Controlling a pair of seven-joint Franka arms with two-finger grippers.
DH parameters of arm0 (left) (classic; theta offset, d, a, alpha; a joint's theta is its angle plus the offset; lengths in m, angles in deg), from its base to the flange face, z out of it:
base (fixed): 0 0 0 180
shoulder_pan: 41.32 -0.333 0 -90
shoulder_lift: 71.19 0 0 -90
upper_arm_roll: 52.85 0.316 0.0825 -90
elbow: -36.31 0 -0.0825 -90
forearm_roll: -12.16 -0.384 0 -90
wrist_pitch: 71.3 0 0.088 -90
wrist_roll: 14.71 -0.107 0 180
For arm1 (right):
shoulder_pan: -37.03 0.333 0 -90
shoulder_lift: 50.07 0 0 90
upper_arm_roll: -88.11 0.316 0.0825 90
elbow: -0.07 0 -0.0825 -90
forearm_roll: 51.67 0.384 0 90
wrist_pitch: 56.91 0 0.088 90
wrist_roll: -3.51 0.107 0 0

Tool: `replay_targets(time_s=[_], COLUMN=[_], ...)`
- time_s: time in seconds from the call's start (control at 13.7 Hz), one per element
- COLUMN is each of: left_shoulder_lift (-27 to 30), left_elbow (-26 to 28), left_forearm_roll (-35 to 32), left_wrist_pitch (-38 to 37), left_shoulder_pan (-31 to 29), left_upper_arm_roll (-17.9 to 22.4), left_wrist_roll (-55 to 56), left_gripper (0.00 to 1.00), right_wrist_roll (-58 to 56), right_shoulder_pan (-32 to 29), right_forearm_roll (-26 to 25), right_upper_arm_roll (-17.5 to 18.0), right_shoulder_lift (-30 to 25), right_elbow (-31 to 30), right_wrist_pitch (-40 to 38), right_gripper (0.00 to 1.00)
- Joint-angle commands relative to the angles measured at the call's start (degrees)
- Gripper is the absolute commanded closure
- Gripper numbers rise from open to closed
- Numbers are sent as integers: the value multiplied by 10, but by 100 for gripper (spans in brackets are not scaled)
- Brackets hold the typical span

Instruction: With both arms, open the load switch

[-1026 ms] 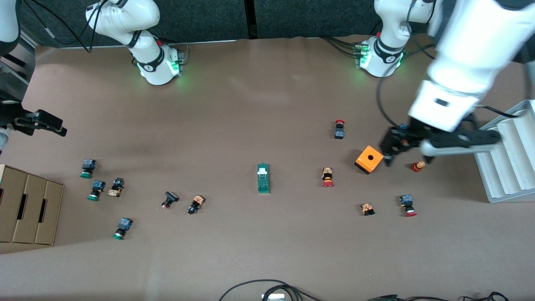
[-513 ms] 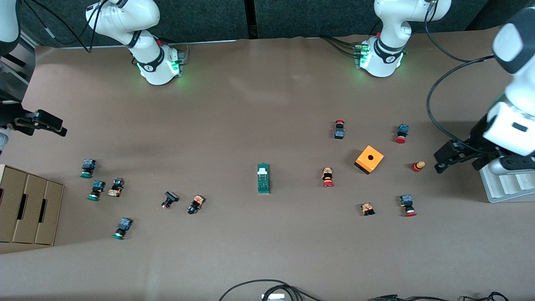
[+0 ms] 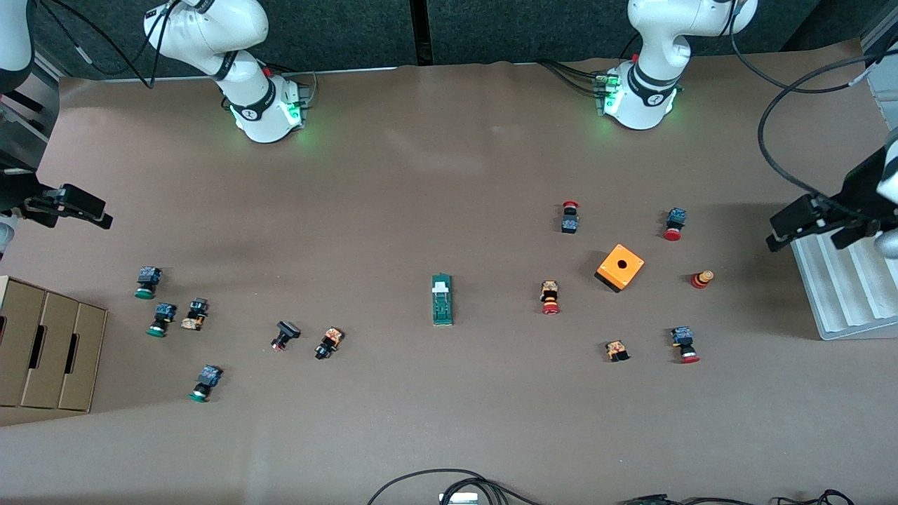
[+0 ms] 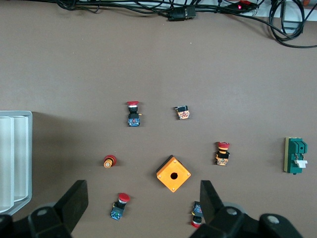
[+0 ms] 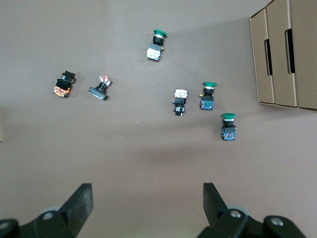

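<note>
While the brown table and everything lying on it are just as they were a second ago, the left arm has pulled away from above the orange cube toward its own end of the table, and its gripper now hangs over the edge of the white ribbed tray. Its fingers stand wide apart and hold nothing. The right arm waits at its own end, its gripper out over the table above the cardboard boxes, jaws likewise spread and empty, unchanged from before. The load switch lies flat near the middle of the table, well apart from both grippers, between the orange cube and the black-and-red buttons. Its long axis runs from the robots' bases toward the front camera, with the small white piece at the end nearer the bases. Red-capped buttons are scattered around the cube; green-capped ones lie near the boxes.
</note>
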Motion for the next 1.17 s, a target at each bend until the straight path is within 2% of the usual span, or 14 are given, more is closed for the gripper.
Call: replay_targets(time_s=[0.0,0.22,0.59,1.1], left_shoulder_lift=[7,0,24,17], left_elbow=[1,1,56,52], left_forearm_roll=[3,3,3,-2], left_wrist_pitch=[-10,-10,15,1], left_shoulder_pan=[1,0,-23,-25], left_upper_arm_roll=[25,26,14,14], left_wrist_roll=[-18,-20,-29,-28], left_gripper=[0,0,0,0], right_wrist_roll=[1,1,1,1], right_shoulder_pan=[2,1,2,3], right_forearm_roll=[-13,-13,-12,-12], right_upper_arm_roll=[-1,-1,-1,0], right_shoulder_lift=[10,9,9,10], right_elbow=[15,15,15,15], right_wrist_pitch=[1,1,1,1], right_gripper=[1,1,1,1])
